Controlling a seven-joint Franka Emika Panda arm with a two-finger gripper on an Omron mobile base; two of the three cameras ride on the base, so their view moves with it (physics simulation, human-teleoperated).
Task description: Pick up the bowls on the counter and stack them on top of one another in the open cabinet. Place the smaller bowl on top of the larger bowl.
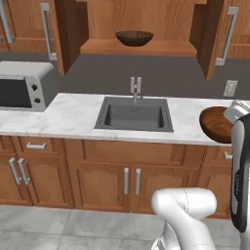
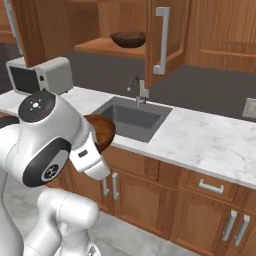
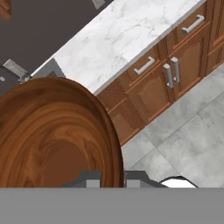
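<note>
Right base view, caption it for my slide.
Arm carries the smaller bowl off the counter; larger bowl sits in the open cabinet.

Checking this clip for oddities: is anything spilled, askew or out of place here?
Nothing is spilled or damaged. The dark bowl sits upright on the open cabinet shelf. The reddish-brown bowl is off the counter, tilted in the shut tool, as expected when carried.

Glossy white rounded arm point(image 2: 45, 150) segments with dark joint caps and black inset panels

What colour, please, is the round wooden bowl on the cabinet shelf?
Dark brown wooden bowl, clearest in the left base view.
</note>
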